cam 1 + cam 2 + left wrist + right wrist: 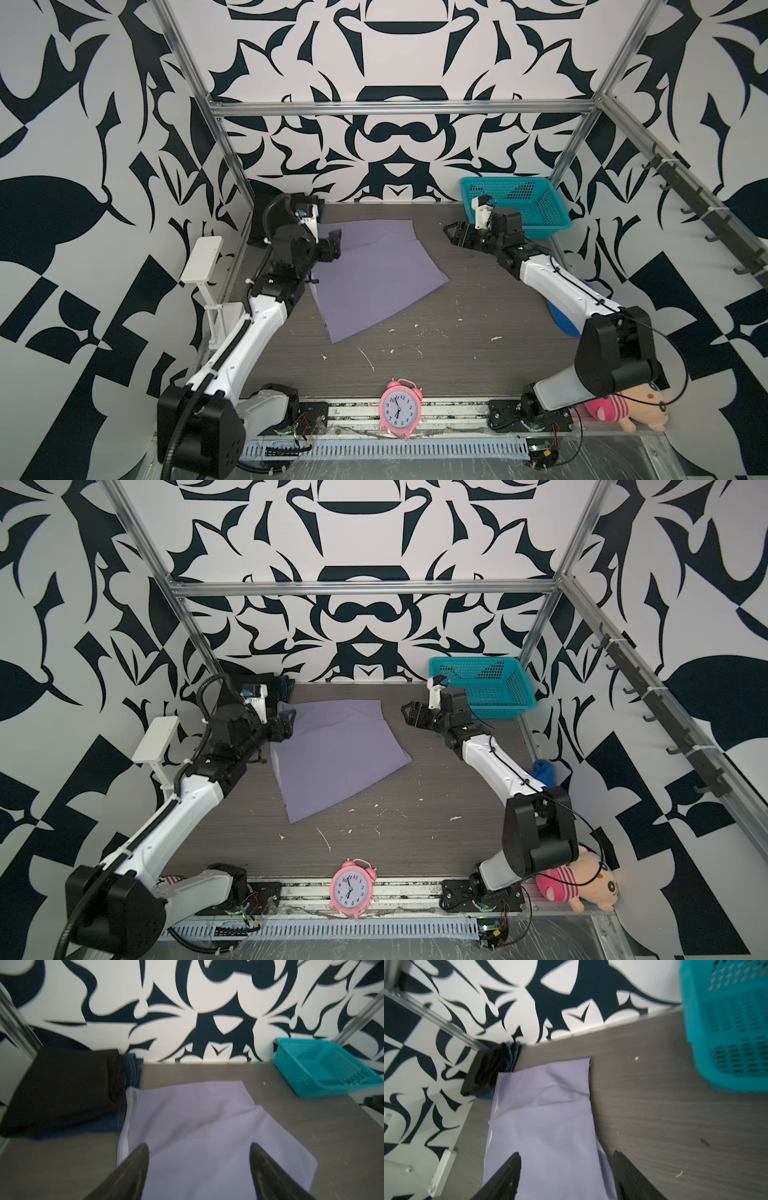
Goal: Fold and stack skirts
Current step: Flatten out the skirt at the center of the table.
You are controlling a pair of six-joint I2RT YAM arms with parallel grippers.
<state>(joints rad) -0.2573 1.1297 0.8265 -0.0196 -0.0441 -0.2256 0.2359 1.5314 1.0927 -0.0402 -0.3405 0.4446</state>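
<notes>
Black fingers spread wide on both arms – nothing clamped in either one.

Left tool (197,1145) hangs with jaws apart over the far-left part of the lavender skirt (374,274), while the right tool (566,1153), spread just the same, sits just off the skirt's far-right corner above bare worktop (457,311). The skirt lies folded and a bit creased, left of centre toward the back. Its far-left corner touches the stack in the back-left corner – black skirt (62,1088) on top of the denim skirt (133,1068). The teal basket (523,203) sits back right.
</notes>
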